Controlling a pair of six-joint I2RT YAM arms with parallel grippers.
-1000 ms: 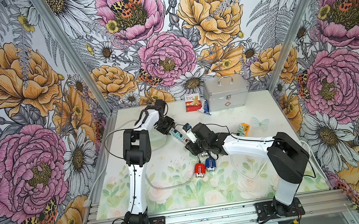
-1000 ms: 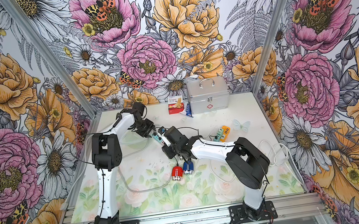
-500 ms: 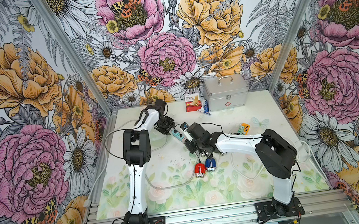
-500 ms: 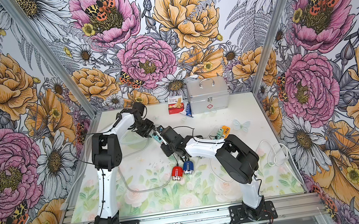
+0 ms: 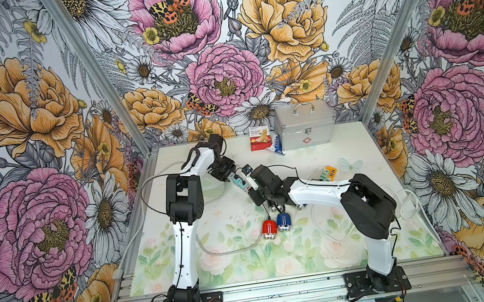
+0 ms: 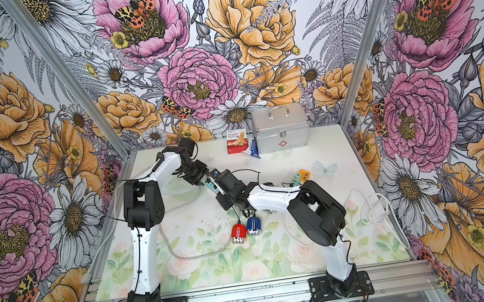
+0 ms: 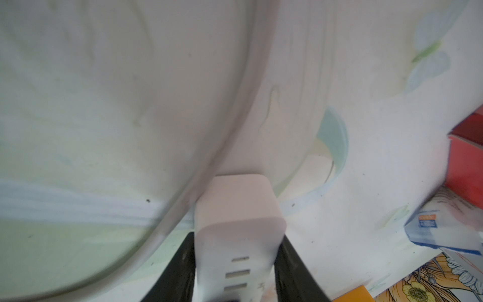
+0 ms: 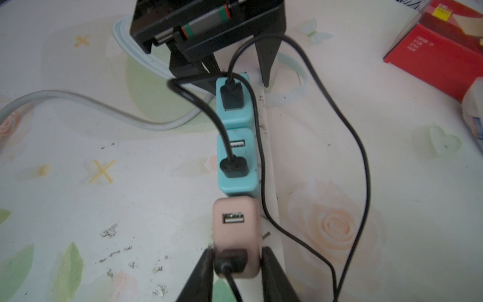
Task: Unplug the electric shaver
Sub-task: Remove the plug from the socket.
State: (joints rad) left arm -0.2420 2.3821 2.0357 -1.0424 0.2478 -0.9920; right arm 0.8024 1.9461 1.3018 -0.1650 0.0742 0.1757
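A red shaver and a blue shaver lie side by side mid-table, also seen as the red shaver and blue shaver. Black cables run from them to a white power strip carrying two teal adapters and a pink adapter. My right gripper is shut on the pink adapter, around its black plug. My left gripper is shut on the strip's end. I cannot tell which cable belongs to which shaver.
A silver case and a red box stand at the back. Orange and teal adapters lie to the right, with white cable loops beyond. The strip's grey cord curves along the left side.
My right gripper has moved in on the strip and its jaws have narrowed onto the pink adapter. The left arm and the shavers have not moved.
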